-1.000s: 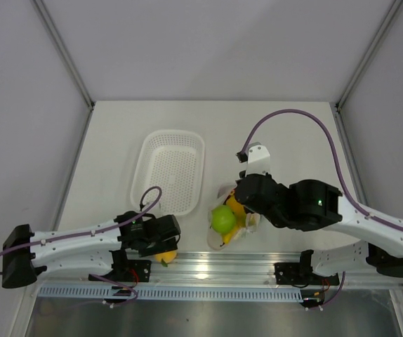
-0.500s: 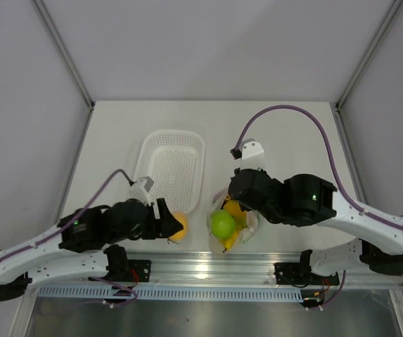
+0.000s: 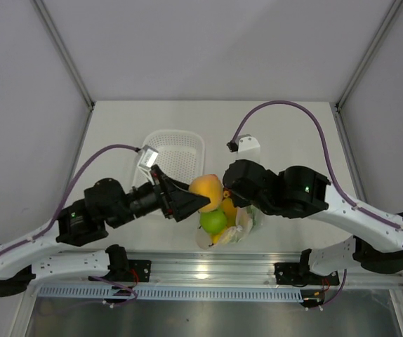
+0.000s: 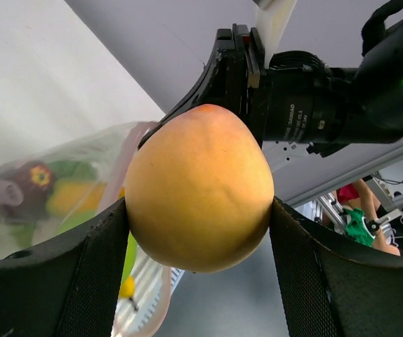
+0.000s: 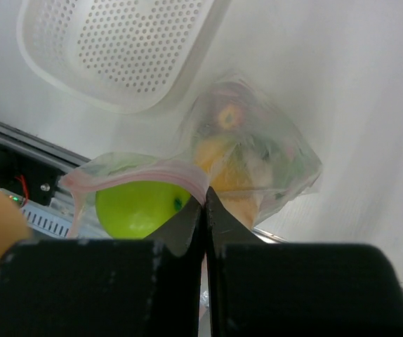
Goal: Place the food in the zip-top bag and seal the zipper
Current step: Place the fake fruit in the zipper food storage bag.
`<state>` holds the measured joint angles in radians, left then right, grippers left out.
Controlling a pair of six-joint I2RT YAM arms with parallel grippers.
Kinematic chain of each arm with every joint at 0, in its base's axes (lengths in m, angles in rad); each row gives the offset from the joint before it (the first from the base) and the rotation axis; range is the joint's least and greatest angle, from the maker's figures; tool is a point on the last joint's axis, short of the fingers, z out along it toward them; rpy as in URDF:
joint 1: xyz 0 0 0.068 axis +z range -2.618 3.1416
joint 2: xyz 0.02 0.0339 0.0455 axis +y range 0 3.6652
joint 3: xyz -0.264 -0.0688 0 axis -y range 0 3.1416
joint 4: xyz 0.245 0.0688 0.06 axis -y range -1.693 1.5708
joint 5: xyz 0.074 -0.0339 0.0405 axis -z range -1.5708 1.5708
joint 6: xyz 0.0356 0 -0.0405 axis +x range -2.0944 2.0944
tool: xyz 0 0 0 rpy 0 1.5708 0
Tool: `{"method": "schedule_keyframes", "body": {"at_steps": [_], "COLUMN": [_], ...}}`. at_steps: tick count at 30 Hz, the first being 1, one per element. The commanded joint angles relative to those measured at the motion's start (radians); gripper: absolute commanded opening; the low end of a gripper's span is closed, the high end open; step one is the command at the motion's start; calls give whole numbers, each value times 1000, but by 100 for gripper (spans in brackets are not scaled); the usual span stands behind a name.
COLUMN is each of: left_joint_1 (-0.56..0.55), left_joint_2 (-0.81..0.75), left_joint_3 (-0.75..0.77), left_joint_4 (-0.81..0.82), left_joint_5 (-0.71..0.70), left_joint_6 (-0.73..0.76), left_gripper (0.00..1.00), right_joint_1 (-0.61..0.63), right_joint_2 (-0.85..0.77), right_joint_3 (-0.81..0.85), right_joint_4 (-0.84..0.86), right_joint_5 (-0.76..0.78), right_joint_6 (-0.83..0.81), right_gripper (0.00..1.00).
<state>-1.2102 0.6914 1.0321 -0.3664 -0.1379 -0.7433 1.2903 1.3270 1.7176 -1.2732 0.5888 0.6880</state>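
My left gripper (image 3: 200,199) is shut on an orange-yellow round fruit (image 3: 207,189), held in the air just left of the zip-top bag (image 3: 242,226). In the left wrist view the fruit (image 4: 199,189) fills the space between the black fingers (image 4: 82,281), with the bag (image 4: 47,182) behind it on the left. My right gripper (image 5: 204,195) is shut on the pink zipper (image 5: 145,172) edge and holds the bag's mouth up. Inside the bag (image 5: 258,161) lie a lime-green fruit (image 5: 142,207), an orange-yellow fruit and blurred leafy pieces.
A white perforated basket (image 3: 177,151) stands behind the left arm, and in the right wrist view the basket (image 5: 117,49) is at the upper left. A metal rail (image 3: 208,267) runs along the near table edge. The right arm (image 4: 328,98) is close to the right of the held fruit.
My left arm has carried the orange-yellow fruit up from the near table edge and rightward to the bag's mouth. My right arm has kept the held bag nearly still.
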Motion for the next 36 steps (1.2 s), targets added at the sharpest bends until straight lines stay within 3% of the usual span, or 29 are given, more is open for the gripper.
{"method": "schedule_keyframes", "body": {"at_steps": [1, 6, 12, 19, 30, 32, 36], "left_joint_1": [-21, -69, -101, -134, -140, -140, -140], "left_joint_2": [92, 157, 142, 141, 330, 365, 418], "left_joint_3": [37, 0, -72, -144, 40, 89, 129], "left_joint_4": [168, 230, 212, 222, -5, -37, -49], "left_joint_5": [49, 2, -155, -243, -278, -276, -267], "left_joint_6": [73, 97, 91, 68, 68, 70, 93], "left_gripper": [1, 1, 1, 1, 1, 3, 21], "right_joint_1": [-8, -34, -45, -66, -83, -89, -101], "right_joint_2": [1, -11, -40, -78, -77, -81, -101], "right_joint_3": [63, 88, 116, 105, 99, 91, 85], "right_joint_4": [28, 41, 63, 98, 117, 121, 127], "right_joint_5": [-35, -58, -83, -106, -139, -139, -141], "right_joint_6": [61, 88, 107, 133, 122, 123, 128], "right_gripper": [0, 0, 0, 0, 0, 0, 0]}}
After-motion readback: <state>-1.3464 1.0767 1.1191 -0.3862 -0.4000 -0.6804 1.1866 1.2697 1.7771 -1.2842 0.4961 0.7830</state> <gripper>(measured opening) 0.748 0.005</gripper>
